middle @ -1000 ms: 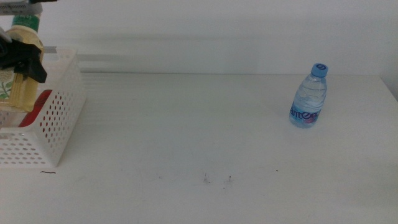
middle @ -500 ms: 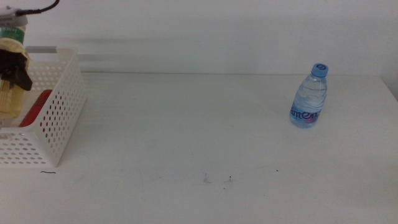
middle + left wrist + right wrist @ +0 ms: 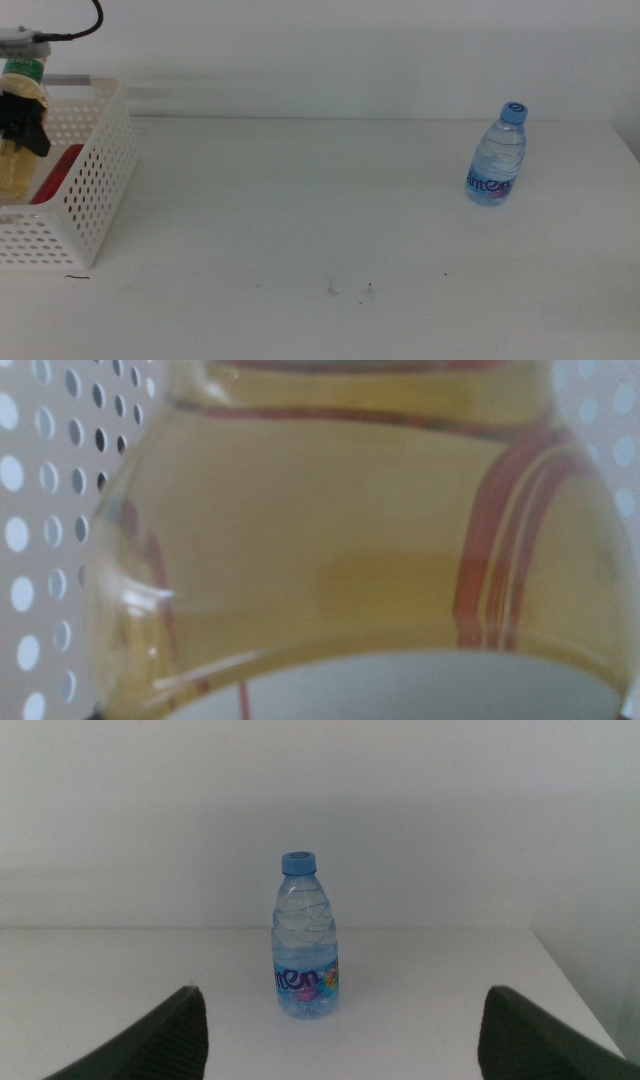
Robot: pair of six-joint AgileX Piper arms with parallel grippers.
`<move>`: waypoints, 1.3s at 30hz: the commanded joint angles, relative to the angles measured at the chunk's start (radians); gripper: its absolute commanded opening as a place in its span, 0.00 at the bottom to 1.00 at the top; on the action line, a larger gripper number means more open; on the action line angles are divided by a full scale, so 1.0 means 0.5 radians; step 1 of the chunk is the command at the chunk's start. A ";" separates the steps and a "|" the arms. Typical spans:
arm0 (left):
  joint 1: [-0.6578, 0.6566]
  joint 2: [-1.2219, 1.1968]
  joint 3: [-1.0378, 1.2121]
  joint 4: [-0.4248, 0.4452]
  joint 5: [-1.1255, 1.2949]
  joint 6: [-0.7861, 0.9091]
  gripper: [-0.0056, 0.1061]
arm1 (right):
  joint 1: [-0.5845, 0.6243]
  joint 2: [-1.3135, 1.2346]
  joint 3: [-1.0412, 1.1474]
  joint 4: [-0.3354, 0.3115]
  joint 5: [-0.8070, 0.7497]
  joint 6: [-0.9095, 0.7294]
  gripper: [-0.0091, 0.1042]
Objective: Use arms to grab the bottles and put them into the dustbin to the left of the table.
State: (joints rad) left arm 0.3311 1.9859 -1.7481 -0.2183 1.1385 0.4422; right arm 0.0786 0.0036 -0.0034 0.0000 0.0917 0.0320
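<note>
Gripping the yellow-drink bottle (image 3: 14,160), left pincer (image 3: 24,118) held over the white dustbin (image 3: 88,190), right pincer (image 3: 340,1035) spread wide, faced toward the water bottle (image 3: 497,155) on the surface (image 3: 320,220).

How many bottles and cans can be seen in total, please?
3. The yellow-drink bottle is held by the left hand over the dustbin. The red can lies inside it. The water bottle stands on the table, far right. More may be hidden inside.
</note>
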 commanded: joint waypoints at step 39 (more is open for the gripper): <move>-0.706 -1.051 0.471 0.001 -0.511 -0.307 0.89 | 0.000 -0.007 0.007 -0.012 -0.016 -0.007 0.90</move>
State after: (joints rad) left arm 0.0094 1.5123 -1.5607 -0.2188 0.9364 0.3026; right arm 0.0786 0.0036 -0.0034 0.0000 0.0917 0.0320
